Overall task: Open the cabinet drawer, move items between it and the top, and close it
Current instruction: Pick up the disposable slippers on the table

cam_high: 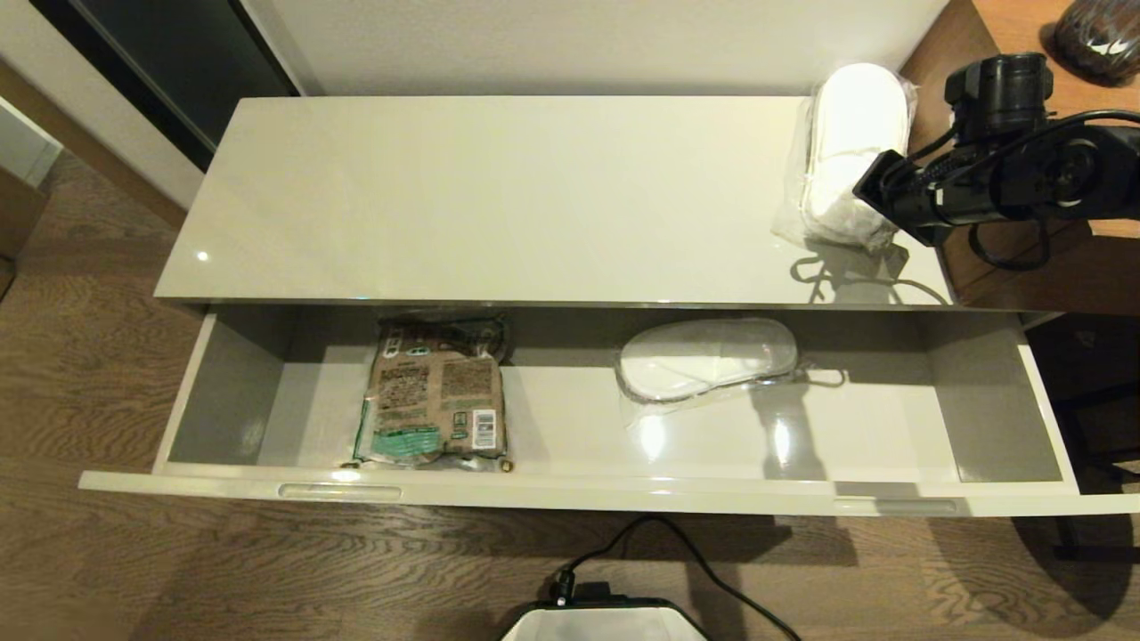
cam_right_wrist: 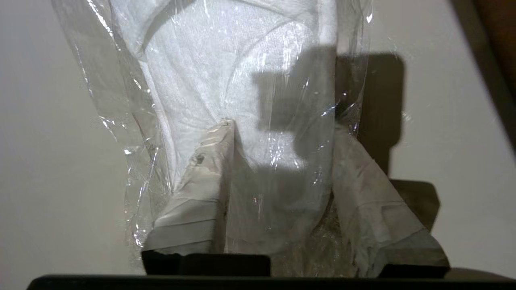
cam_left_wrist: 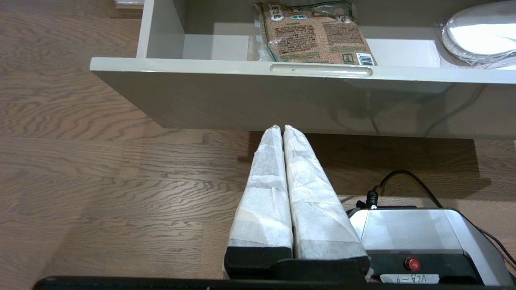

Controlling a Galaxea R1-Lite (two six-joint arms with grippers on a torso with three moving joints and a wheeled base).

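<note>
From the head, we see our right gripper [cam_high: 877, 191] over the near end of a wrapped slipper [cam_high: 850, 147] on the top [cam_high: 499, 196]. A second slipper [cam_high: 708, 358] lies in the open drawer [cam_high: 570, 494], beside a brown packet [cam_high: 435, 396].

Our left wrist shows the left gripper [cam_left_wrist: 281, 128] clenched, empty, below the drawer front.

Our right wrist shows fingers [cam_right_wrist: 209, 161] straddling the slipper [cam_right_wrist: 225, 80], pressing its wrap; whether it is gripped, we cannot tell.

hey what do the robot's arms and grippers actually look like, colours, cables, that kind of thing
The right arm is glossy black, blocky, with a thin black cable looping beneath it. The left gripper and the right gripper each have two long tapered fingers wrapped in whitish cloth-like tape on black bases.
</note>
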